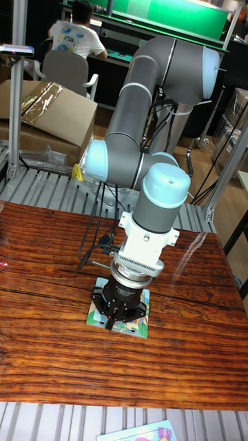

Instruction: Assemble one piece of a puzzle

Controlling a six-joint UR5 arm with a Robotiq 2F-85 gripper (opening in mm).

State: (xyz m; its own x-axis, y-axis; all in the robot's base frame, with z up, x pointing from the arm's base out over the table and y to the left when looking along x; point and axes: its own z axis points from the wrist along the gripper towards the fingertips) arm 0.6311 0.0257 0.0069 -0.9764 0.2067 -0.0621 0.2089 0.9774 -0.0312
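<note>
Reddish-brown wood with strong dark grain makes up the broad tabletop [62, 331], which fills the middle of the view and rests on a ribbed grey metal frame [48, 189] showing along its far edge and again at the bottom. Above it bends the grey UR5 arm with pale blue joint caps [148, 103]: its thick upper link slants down from the upper right to an elbow at the left, then a short link runs right to a wrist whose blue cap faces the camera, and from there the white flange and black tool point straight down at the table. Black cables [89, 234] hang from the arm to the wood just left of the tool. Behind the table sits a closed brown cardboard box [48, 114] with shiny tape across its top — I cannot make out whether there is anything inside it. Farther back a person in a white printed shirt [74, 34] sits in a grey chair, facing away. Under the tool lies the small square colourful puzzle board with a pale blue border [132, 322], flat on the wood near the table's centre and turned slightly askew. The black two-finger gripper [114, 320] stands directly over it, its tips down at or just above the board's middle; whether they touch it, or hold a piece, is hidden, and I cannot tell if the fingers are parted or closed. At the bottom edge, a second colourful printed card [141, 434] pokes into view.
</note>
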